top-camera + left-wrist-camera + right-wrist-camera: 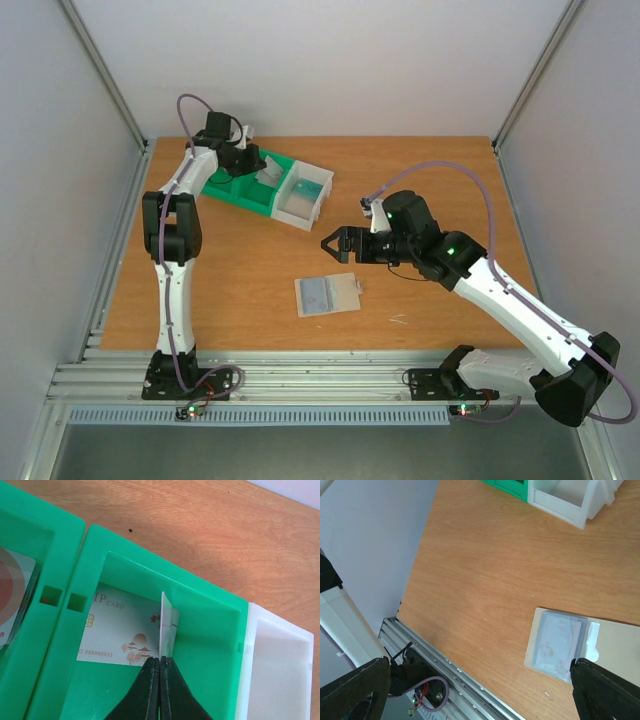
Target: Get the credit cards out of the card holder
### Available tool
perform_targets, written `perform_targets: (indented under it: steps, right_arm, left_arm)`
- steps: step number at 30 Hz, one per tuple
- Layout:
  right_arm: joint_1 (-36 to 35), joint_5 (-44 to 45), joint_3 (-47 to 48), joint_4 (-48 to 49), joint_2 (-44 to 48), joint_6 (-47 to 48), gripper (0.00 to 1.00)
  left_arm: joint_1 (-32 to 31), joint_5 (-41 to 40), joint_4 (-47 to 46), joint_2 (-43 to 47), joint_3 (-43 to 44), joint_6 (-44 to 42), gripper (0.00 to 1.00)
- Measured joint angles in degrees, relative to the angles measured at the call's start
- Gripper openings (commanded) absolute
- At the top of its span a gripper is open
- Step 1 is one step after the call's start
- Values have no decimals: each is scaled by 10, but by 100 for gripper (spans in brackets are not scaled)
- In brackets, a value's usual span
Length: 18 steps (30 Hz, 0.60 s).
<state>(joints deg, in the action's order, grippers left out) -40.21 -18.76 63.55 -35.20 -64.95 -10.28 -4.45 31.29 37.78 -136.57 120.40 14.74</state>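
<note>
Wooden tabletop (250, 290), white walls around: your left gripper (160, 662), pressed together, pinches a thin card (168, 622) on edge above a white credit card (120, 630) lying flat in the green tray (210, 630). Your right gripper (334, 246), spread wide, hovers near the card holder (325, 295).

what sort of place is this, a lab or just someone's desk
Most likely a robot lab test cell: two arms bolted to an aluminium rail at a wooden table's edge, plain white walls closing it in, and only props on it, a tray and a card holder.
</note>
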Motion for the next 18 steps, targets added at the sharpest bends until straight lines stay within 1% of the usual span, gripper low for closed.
perform_targets:
  steps: [13, 18]
  right_arm:
    - [0, 5, 11, -14, -15, -13, 98]
    - [0, 7, 12, -16, -19, -16, 99]
  left_arm:
    - [0, 2, -11, -23, 26, -1, 2]
    - [0, 1, -12, -23, 26, -1, 1]
